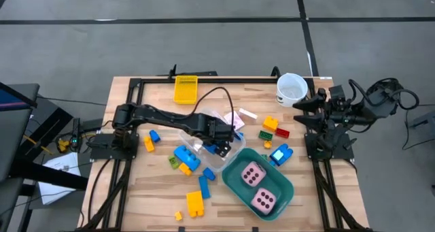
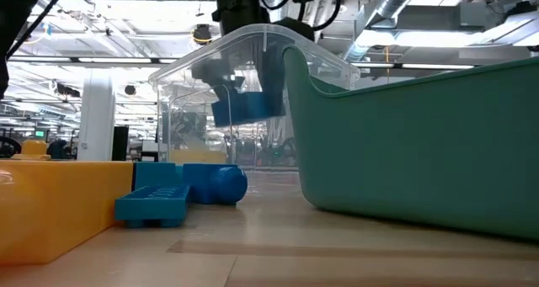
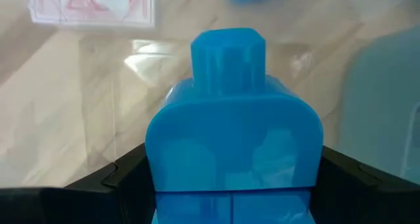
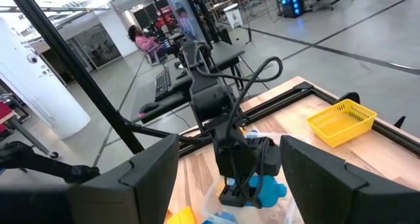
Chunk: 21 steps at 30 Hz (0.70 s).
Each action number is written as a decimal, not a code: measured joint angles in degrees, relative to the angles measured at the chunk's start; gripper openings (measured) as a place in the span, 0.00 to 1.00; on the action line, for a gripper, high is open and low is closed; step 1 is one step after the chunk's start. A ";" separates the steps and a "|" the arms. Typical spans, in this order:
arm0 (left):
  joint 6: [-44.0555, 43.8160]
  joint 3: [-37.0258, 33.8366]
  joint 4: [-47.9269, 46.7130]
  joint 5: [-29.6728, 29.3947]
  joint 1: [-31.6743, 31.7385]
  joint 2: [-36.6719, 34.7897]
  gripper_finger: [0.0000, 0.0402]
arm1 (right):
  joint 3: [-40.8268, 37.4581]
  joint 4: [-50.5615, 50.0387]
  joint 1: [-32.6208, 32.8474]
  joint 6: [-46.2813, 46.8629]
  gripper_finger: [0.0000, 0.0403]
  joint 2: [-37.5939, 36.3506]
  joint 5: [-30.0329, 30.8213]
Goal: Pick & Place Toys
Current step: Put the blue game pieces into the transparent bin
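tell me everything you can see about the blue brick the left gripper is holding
The blue brick is glossy plastic, with a broad rounded body and a raised stud on one end. It sits clamped in the left gripper, whose dark fingers press its two sides. It hangs inside the clear plastic container, off the table, beside the teal tub.

A blue brick (image 3: 233, 132) sits squeezed between two dark fingers. Two pink dice (image 1: 258, 189) lie in the teal tub (image 1: 234, 181). Other bright bricks (image 1: 187, 157) lie scattered on the table.
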 joint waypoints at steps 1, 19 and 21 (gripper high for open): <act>0.22 0.00 -0.25 0.28 0.00 0.24 0.72 | 0.00 0.01 0.00 0.00 0.63 0.01 -0.01; 0.38 -0.07 0.78 -1.02 1.18 0.66 0.72 | 0.00 0.04 0.04 0.01 0.63 1.14 -0.16; 0.38 -1.63 2.49 -0.95 1.18 0.55 0.72 | -0.02 0.04 0.04 0.01 0.63 1.27 -0.20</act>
